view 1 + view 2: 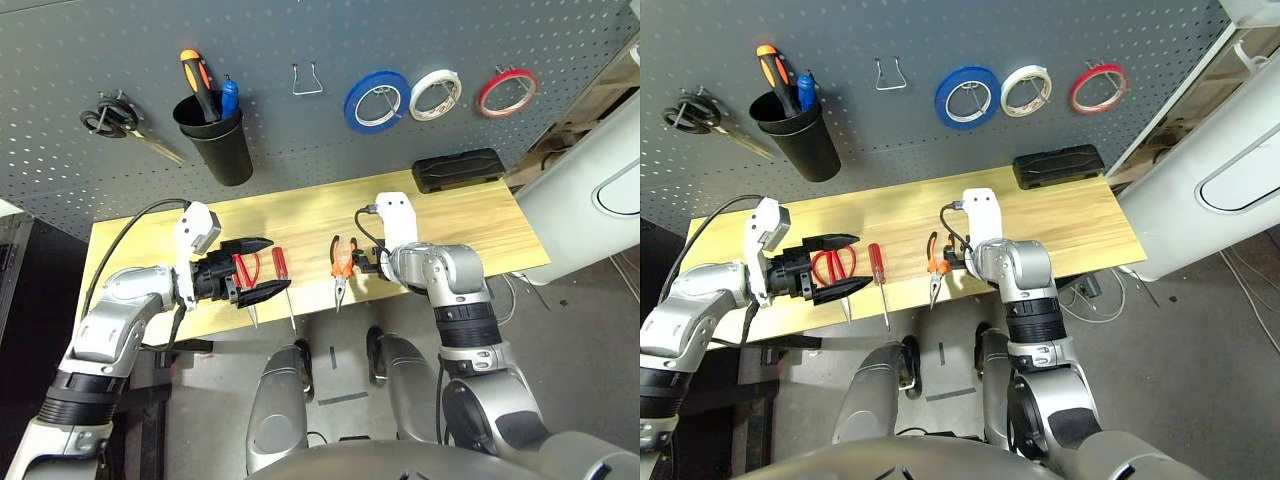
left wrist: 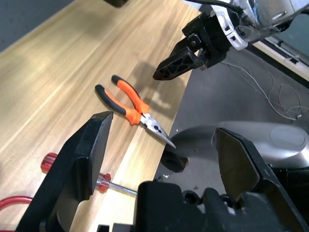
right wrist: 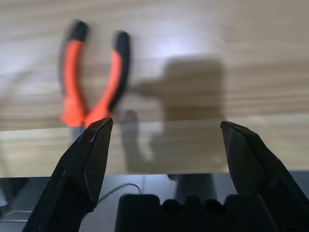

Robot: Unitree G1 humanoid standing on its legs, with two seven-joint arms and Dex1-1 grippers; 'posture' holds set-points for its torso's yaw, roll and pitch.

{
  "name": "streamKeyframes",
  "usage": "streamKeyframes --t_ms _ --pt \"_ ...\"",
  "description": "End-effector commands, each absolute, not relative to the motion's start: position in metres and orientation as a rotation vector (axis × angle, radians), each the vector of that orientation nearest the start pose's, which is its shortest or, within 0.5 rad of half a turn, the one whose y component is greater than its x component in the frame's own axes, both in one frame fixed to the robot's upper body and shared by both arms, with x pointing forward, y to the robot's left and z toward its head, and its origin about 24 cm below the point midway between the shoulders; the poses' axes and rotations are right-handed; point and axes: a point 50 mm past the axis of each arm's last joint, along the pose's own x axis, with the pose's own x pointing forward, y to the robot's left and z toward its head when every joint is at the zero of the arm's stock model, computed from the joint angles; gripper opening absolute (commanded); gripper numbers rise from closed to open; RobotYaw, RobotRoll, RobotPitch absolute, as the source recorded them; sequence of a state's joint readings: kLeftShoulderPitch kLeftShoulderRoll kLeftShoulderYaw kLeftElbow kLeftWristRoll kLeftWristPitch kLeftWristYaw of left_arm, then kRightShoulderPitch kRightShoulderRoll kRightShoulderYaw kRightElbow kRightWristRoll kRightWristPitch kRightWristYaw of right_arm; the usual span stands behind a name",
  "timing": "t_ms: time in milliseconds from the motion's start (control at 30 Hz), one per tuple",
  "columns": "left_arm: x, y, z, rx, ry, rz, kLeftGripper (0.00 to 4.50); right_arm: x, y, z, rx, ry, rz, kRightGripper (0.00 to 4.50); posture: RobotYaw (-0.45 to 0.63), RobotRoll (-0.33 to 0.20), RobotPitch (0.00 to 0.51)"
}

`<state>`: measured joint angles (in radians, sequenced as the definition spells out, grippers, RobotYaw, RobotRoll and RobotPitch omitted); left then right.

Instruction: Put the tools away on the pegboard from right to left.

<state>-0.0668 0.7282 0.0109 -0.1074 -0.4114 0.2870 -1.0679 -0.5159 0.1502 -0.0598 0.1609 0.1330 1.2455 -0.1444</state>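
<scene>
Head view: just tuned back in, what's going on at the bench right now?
The red tape ring already hangs on the pegboard, right of the white and blue rolls. The pliers, screwdriver and red-handled scissors lie near the front edge of the table. The right hand is open, empty, just right of the pliers, likely the next pick. The left hand is open around the scissors area, holding nothing.

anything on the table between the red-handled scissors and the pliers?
Yes: the red-handled screwdriver lies alone between the scissors and the pliers, handle toward the pegboard, tip over the table's near edge. Seen in both eye views.
</scene>
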Motion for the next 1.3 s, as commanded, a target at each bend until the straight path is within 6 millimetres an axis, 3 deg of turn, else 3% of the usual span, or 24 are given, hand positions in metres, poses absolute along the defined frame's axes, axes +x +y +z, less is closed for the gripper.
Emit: streamKeyframes --t_ms 33,333,800,1300 --pt "0.231 0.222 0.09 0.236 0.313 -1.068 4.5 0.294 -0.049 0.039 0.158 0.965 0.207 4.48 -0.1 0.0 0.285" --pt "0.225 0.229 0.086 0.234 0.334 -1.051 4.5 0.302 -0.016 0.053 0.256 0.938 0.302 4.48 -0.08 0.0 0.279" --pt "0.23 0.236 0.078 0.232 0.317 -1.03 4.5 0.301 -0.006 0.073 0.244 0.874 0.517 4.48 -0.1 0.0 0.24" --pt "0.231 0.239 0.08 0.246 0.284 -0.991 4.5 0.308 0.012 0.058 0.179 0.913 0.566 4.48 -0.04 0.0 0.197"
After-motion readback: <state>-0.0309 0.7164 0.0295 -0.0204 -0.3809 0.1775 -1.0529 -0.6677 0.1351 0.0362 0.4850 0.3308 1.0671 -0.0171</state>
